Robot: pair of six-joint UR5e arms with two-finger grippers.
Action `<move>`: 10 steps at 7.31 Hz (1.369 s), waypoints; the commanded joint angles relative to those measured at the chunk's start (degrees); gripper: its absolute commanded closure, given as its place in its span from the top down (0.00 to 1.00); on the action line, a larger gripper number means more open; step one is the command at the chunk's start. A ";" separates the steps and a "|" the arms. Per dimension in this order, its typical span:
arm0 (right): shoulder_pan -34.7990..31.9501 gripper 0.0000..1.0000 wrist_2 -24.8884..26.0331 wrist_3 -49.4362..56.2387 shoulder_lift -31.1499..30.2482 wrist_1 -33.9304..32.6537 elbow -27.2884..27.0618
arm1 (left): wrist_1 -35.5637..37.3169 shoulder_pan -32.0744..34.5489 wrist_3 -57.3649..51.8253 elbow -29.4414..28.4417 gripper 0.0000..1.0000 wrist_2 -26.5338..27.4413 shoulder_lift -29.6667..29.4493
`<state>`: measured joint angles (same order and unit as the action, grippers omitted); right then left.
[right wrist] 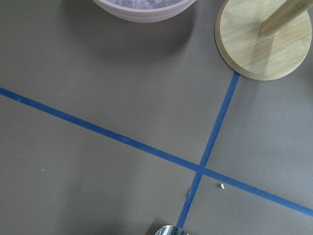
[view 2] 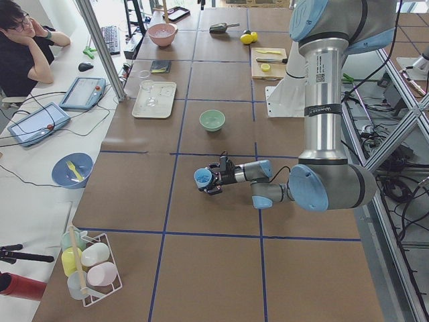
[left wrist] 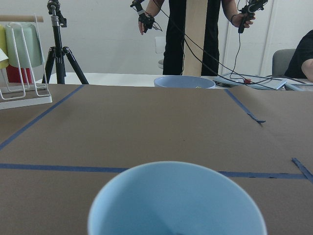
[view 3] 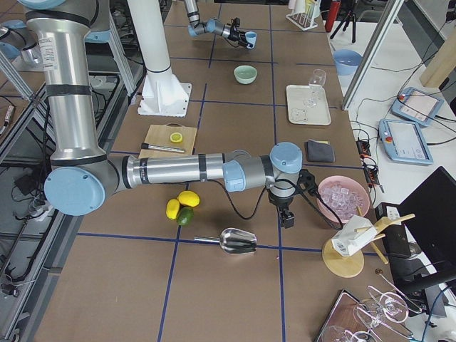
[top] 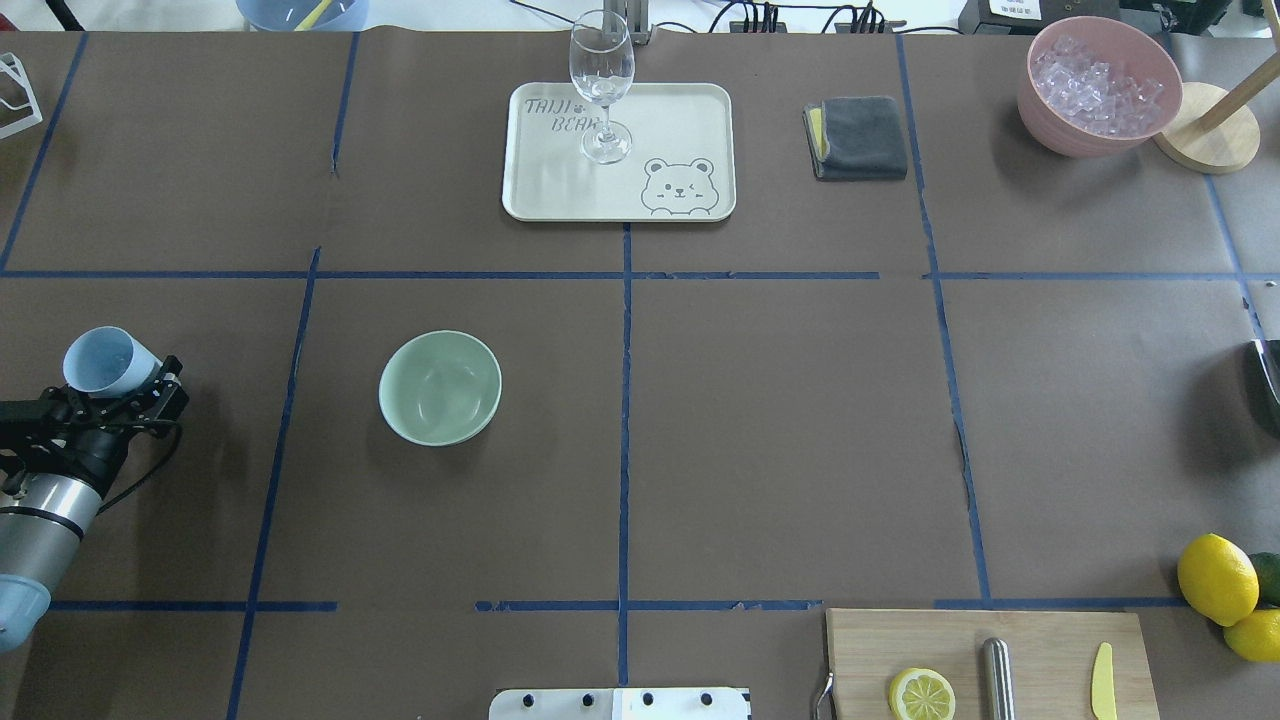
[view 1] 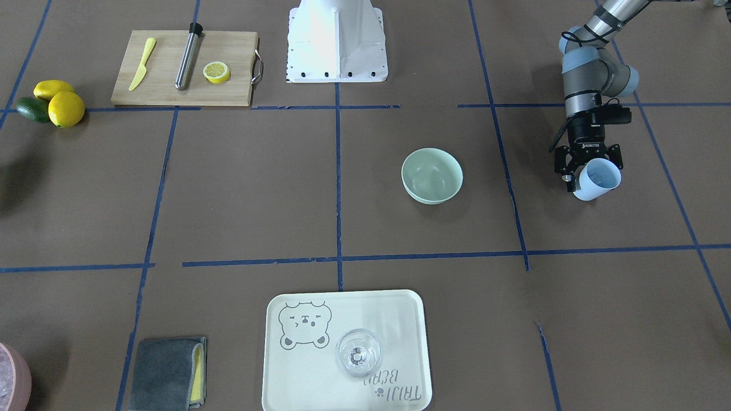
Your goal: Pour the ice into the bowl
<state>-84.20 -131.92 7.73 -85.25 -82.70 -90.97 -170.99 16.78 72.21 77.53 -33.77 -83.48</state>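
**Left tool is open around the blue cup, well apart from the bowl**

Front-facing view: the left tool (view 1: 591, 173) is open around a light blue cup (view 1: 597, 178). The cup stands upright on the tabletop (view 1: 257, 188), its mouth turned upward. The ice cannot be made out inside it. The bowl (view 1: 432, 175) stands upright near the middle, well apart from the cup, with a blue tape line between them.

Overhead view: the cup (top: 108, 360) is at the left edge, between the left tool's open fingers, and the bowl (top: 440, 387) sits to its right. Farther off, a tray (top: 560, 185) carries a stemmed glass (top: 602, 80). A pink container (top: 1070, 135) sits at the far right.

Left side view: the near arm's tool (view 2: 213, 180) is open around the upright cup (view 2: 202, 178), with the bowl (view 2: 212, 120) farther along.

Right side view: the right tool (view 3: 287, 214) hangs near the pink container (view 3: 340, 215). It is released.

Left wrist view: the cup's rim (left wrist: 178, 200) fills the lower frame, and no cubes are distinguishable inside.

Right wrist view: taped tabletop, the pink container's edge (right wrist: 144, 10) and a round wooden base (right wrist: 261, 39).
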 commanded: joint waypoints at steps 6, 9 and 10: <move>-1.22 1.00 0.35 -4.92 -1.40 0.00 0.44 | -0.74 0.18 -13.05 5.94 0.00 -1.64 -0.54; -2.11 1.00 0.09 -5.35 -6.22 0.00 0.18 | -3.65 0.19 -30.30 9.22 0.04 -1.92 -7.53; -3.15 1.00 -0.09 -5.27 -7.81 0.09 -0.26 | -3.56 0.19 -37.25 9.39 0.00 -1.74 -10.97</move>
<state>-86.47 -131.84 2.58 -90.75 -82.68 -90.88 -174.46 16.96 43.60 86.55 -35.71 -90.12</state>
